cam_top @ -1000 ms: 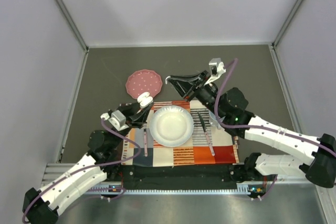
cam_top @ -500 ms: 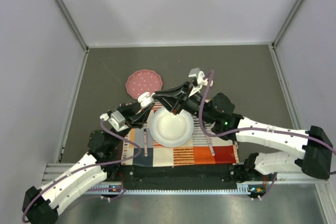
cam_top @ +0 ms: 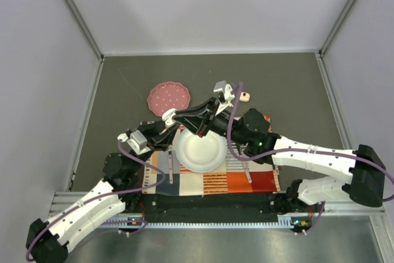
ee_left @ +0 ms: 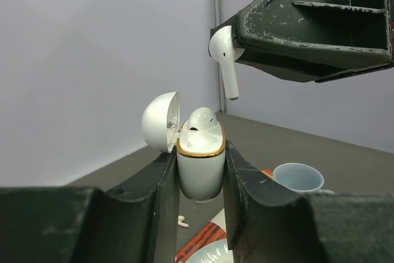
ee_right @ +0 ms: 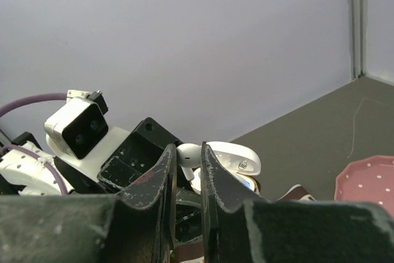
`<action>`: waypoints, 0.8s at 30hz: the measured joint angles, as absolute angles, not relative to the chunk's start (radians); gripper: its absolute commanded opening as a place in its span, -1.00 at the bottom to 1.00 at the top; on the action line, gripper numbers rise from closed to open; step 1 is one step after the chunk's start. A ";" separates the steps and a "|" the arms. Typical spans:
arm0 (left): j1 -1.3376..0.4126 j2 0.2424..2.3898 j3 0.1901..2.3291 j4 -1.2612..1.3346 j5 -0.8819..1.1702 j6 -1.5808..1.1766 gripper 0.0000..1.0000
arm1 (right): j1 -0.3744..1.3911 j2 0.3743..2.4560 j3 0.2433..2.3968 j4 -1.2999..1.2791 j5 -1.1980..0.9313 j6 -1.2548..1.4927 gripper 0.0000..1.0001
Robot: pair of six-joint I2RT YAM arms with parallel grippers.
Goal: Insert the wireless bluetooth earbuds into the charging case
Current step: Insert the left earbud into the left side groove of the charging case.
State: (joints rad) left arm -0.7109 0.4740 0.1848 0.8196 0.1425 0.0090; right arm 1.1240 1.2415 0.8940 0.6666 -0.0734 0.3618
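1. Left tool (ee_left: pixel 200 155): fingers clamped on either side of a white rounded plastic charging case with a gold rim (ee_left: pixel 200 167), held upright.
2. Case lid (ee_left: pixel 161 121) hinged open, tipped back to the left in the left wrist view. A second white earbud (ee_left: pixel 202 119) sits in the case, its head above the rim.
3. Right tool (ee_left: pixel 229 44): fingers pinched together on the head of a white short-stemmed plastic earbud (ee_left: pixel 223 60); the stem hangs down.
4. The held earbud is above the open case, slightly right of it and not touching.
5. Top view: both tools meet in the air over the far-left rim of a white round paper plate (cam_top: pixel 200 150).
6. The plate rests on an orange-striped cloth placemat (cam_top: pixel 246 180) on the dark grey bench (cam_top: pixel 289 90).
7. Pink dotted scalloped plate (cam_top: pixel 168 97) lies further back on the left; a pale translucent plastic cup (ee_left: pixel 298 178) is beyond the case.
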 measured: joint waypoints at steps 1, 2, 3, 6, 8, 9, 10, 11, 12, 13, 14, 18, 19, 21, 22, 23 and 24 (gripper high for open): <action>-0.711 0.474 0.185 0.820 0.142 0.009 -1.00 | 1.124 1.245 0.898 0.665 -0.074 0.363 -1.00; -0.711 0.474 0.185 0.820 0.142 0.009 -1.00 | 1.124 1.250 0.902 0.668 -0.075 0.364 -1.00; -0.711 0.474 0.185 0.820 0.142 0.009 -1.00 | 1.124 1.256 0.906 0.669 -0.075 0.367 -1.00; -0.711 0.474 0.185 0.820 0.143 0.009 -1.00 | 1.124 1.280 0.914 0.671 -0.077 0.378 -1.00; -0.711 0.474 0.185 0.820 0.142 0.009 -1.00 | 1.124 1.294 0.915 0.671 -0.077 0.386 -1.00; -0.711 0.474 0.185 0.820 0.142 0.009 -1.00 | 1.124 1.301 0.915 0.671 -0.076 0.389 -1.00; -0.711 0.474 0.184 0.820 0.142 0.009 -1.00 | 1.125 1.308 0.915 0.671 -0.075 0.392 -1.00; -0.711 0.473 0.184 0.818 0.142 0.009 -1.00 | 1.125 1.311 0.916 0.673 -0.074 0.394 -1.00; -0.711 0.473 0.182 0.818 0.142 0.009 -1.00 | 1.125 1.312 0.916 0.673 -0.073 0.395 -1.00; -0.711 0.473 0.180 0.818 0.142 0.009 -1.00 | 1.126 1.312 0.916 0.673 -0.072 0.395 -1.00; -0.711 0.472 0.179 0.818 0.142 0.008 -1.00 | 1.126 1.312 0.916 0.673 -0.072 0.395 -1.00; -0.711 0.459 0.177 0.816 0.142 0.007 -1.00 | 1.129 1.314 0.916 0.674 -0.068 0.395 -1.00; -0.711 0.458 0.177 0.816 0.142 0.007 -1.00 | 1.130 1.316 0.917 0.678 -0.067 0.395 -1.00; -0.711 0.456 0.176 0.814 0.142 0.006 -1.00 | 1.131 1.320 0.917 0.685 -0.067 0.395 -1.00; -0.711 0.454 0.175 0.814 0.141 0.006 -1.00 | 1.131 1.322 0.917 0.688 -0.066 0.395 -1.00; -0.711 0.453 0.175 0.814 0.142 0.006 -1.00 | 1.132 1.324 0.917 0.690 -0.065 0.396 -1.00; -0.711 0.453 0.175 0.814 0.142 0.006 -1.00 | 1.132 1.325 0.917 0.693 -0.065 0.396 -1.00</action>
State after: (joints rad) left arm -0.7109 0.4534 0.1753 0.8139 0.1417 0.0063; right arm 1.1316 1.3254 0.9173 0.6926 -0.0650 0.3962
